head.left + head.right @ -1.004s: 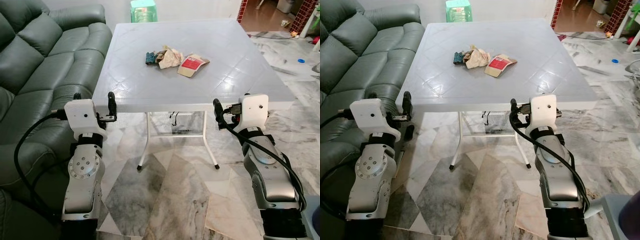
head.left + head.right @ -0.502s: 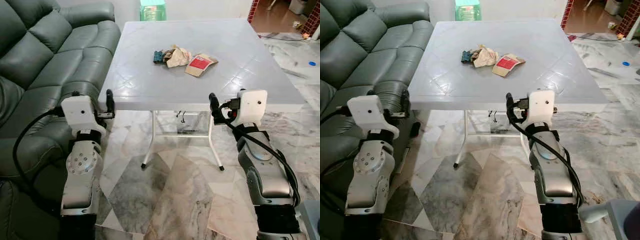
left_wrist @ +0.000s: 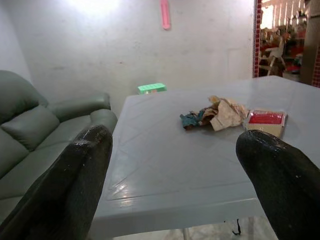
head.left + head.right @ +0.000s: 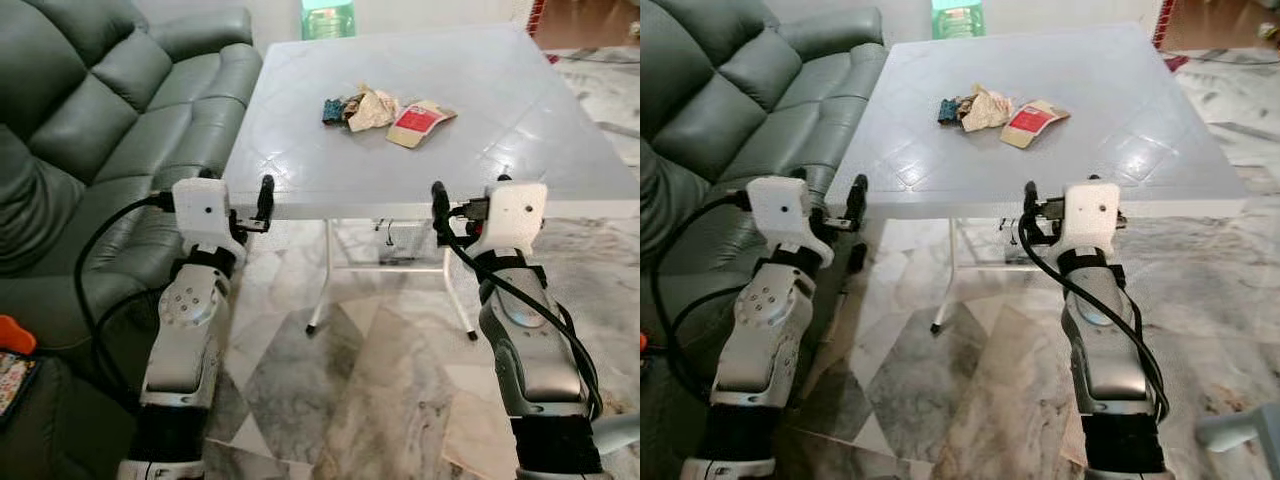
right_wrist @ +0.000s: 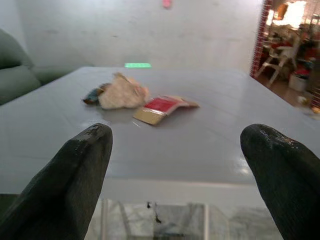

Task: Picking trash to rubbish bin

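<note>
— Left wrist view: how are the left gripper [image 3: 172,185] fingers [image 3: 70,185] held?
— Spread wide, nothing gripped; likewise the right gripper [image 5: 175,180].
— And the trash?
— Crumpled paper [image 4: 372,107] and a red-labelled packet [image 4: 420,120] are seen mid-table [image 4: 300,180]; no writing can be read.

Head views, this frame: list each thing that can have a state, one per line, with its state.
Left gripper: jaws open, holding nothing, at the table's near edge.
Right gripper: jaws open, holding nothing, at the near edge.
Crumpled paper: lying on the table, not picked up.
Red-and-tan packet: lying flat beside it.
Dark wrapper: lying against the paper.
Table: standing upright.
</note>
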Motion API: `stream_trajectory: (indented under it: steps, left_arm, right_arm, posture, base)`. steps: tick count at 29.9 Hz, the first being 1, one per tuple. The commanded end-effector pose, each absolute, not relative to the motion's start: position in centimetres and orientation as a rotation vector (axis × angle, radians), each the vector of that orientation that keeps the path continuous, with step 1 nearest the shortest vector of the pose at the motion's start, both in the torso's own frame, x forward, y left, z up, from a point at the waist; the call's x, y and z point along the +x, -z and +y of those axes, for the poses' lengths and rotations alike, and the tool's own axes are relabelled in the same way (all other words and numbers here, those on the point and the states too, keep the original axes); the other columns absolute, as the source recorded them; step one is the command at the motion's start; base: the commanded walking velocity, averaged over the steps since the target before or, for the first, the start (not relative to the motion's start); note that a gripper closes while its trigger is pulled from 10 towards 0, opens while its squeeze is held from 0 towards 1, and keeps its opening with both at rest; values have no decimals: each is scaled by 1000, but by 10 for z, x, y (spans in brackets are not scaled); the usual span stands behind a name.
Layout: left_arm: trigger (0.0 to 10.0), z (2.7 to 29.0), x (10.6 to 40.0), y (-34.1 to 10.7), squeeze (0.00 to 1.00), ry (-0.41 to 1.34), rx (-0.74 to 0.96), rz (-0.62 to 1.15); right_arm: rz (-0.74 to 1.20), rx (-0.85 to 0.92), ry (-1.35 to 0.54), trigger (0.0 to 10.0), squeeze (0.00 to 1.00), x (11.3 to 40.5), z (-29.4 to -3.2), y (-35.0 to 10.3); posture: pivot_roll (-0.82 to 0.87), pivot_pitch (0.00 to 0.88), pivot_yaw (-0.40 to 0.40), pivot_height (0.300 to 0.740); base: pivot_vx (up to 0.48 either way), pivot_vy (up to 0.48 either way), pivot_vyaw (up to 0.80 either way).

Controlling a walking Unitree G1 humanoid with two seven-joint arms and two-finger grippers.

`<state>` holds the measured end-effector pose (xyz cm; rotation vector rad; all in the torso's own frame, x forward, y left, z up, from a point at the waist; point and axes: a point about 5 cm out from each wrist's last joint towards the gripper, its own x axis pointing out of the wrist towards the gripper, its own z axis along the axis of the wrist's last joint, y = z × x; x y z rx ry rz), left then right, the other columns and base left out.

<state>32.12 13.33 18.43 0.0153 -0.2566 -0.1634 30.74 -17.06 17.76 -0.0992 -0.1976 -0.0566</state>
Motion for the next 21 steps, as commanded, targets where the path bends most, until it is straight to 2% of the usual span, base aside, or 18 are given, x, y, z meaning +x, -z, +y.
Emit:
stream_trajectory:
  steps: [1, 7, 17, 21]
  left_arm:
    - [10000, 130, 325, -185, 0, 189, 15, -260]
    - [10000, 125, 327, -183, 0, 192, -8, -259]
    - [10000, 138, 318, -175, 0, 115, -43, -268]
    - [10000, 142, 313, -170, 0, 93, -44, -260]
  right_arm:
    - [-232, -107, 76, 10000, 0, 303, -175, -185]
    - [-239, -136, 72, 10000, 0, 300, -178, -188]
    - [-276, -166, -43, 10000, 0, 315, -160, -202]
    - [-276, -158, -62, 10000, 0, 318, -156, -203]
  posture:
    - [-71, 66, 149, 740]
    - [-87, 68, 117, 740]
    - [-59, 64, 53, 740]
    - [-52, 63, 38, 740]
  base:
    - [0, 0, 0]
    - [0, 0, 0]
    - [0, 0, 0]
    - [296, 0, 0]
